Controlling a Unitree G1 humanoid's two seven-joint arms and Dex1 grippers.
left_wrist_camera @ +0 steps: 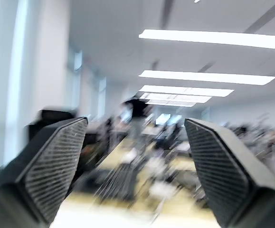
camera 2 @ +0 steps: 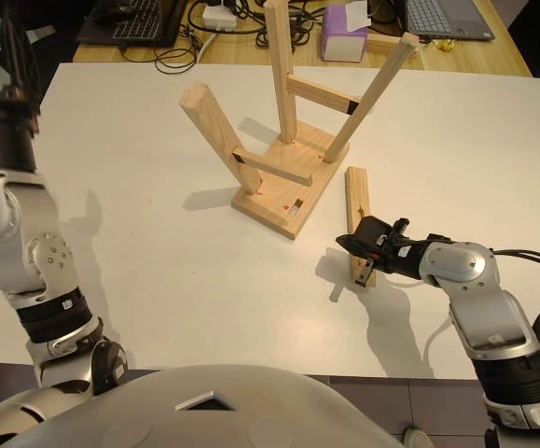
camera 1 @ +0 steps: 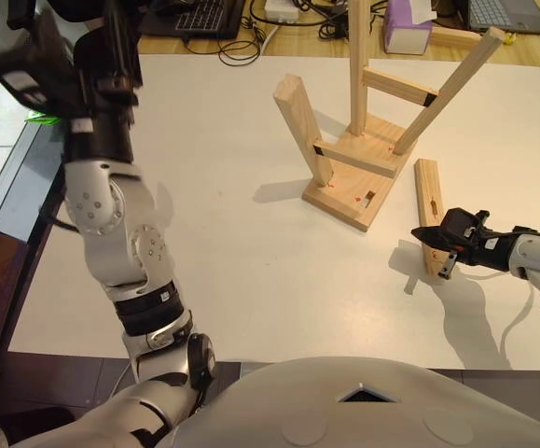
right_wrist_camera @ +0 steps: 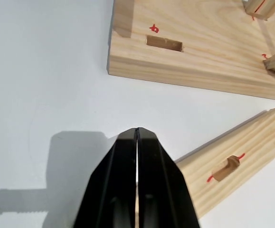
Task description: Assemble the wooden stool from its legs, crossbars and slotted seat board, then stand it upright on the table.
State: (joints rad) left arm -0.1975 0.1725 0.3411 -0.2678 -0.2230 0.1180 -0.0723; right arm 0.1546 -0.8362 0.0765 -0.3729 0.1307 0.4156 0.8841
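White table point(camera 1: 232, 121) spans the frame; at centre-right the slotted seat board point(camera 1: 344, 198) lies flat, three legs point(camera 1: 304, 126) standing up from it one crossbar point(camera 1: 398, 86) joining two of them and another jutting from the third with a free end; a fourth leg point(camera 1: 428, 201) lies just right of the board; the right gripper point(right_wrist_camera: 137, 135), jaws pressed together, hangs over its near end; the left gripper point(left_wrist_camera: 135, 124), jaws spread, is raised at upper left.

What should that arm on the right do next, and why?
Probably open the jaws of the right gripper and lower them around the loose leg: they are shut on nothing over its near end, and one slot in the seat board is empty.
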